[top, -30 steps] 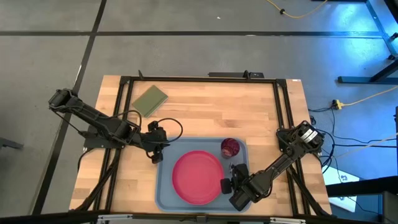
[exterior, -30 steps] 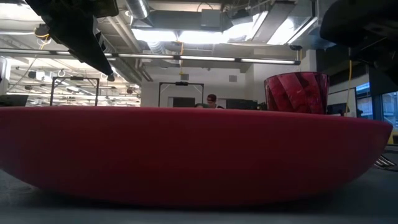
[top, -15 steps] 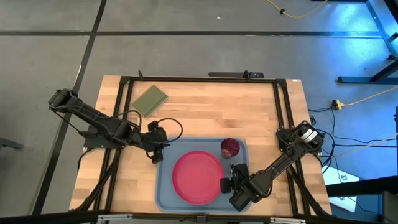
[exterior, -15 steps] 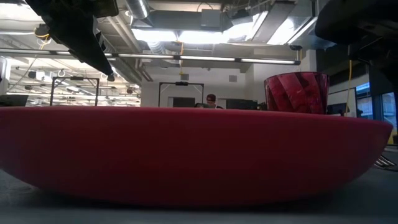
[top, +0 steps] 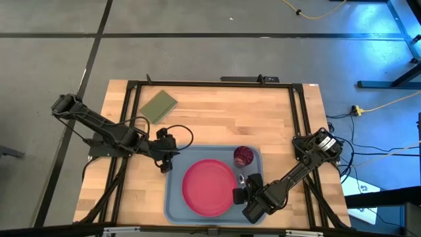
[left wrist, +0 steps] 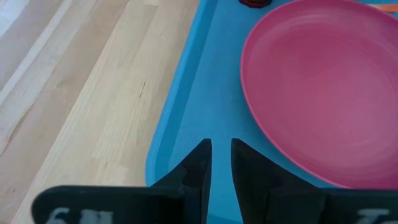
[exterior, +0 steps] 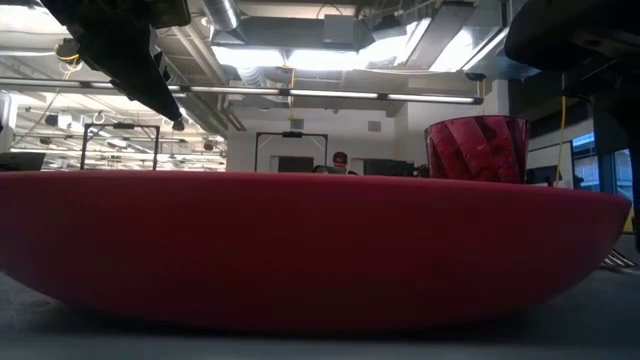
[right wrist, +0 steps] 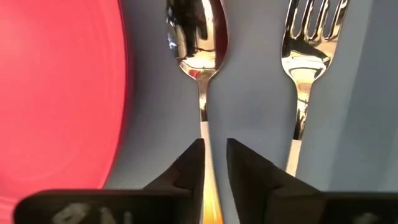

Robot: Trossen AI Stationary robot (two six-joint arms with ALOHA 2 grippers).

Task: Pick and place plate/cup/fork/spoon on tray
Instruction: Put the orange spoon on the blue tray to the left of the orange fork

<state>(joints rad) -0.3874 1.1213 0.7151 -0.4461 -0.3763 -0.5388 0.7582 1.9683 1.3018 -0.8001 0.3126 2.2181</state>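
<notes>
The light-blue tray (top: 174,197) lies at the table's near middle. On it rest the pink plate (top: 209,187) and, at the far right corner, the dark red cup (top: 243,156). The spoon (right wrist: 196,37) and the fork (right wrist: 308,50) lie side by side on the tray floor right of the plate, heads toward the far edge. My right gripper (right wrist: 214,146) points steeply down over the spoon's handle, open by a narrow gap. My left gripper (left wrist: 221,146) hangs over the tray's left rim, fingers a narrow gap apart, with nothing between them. My right gripper straddles the spoon's thin metal handle (right wrist: 204,124) from above, with the handle running along the gap. The handle passes close by one finger (right wrist: 189,165); whether it touches, I cannot tell. The spoon lies flat on the tray, bowl up.
An olive-green pad (top: 158,106) lies at the table's far left. Bare wood stretches across the far half of the table and left of the tray. In the low view the plate (exterior: 300,250) fills the foreground, with the cup (exterior: 478,150) behind it.
In the high view the spoon's silver head now shows flat on the tray just beyond my right gripper, a little nearer the plate than before. Both arms have stayed in place.
</notes>
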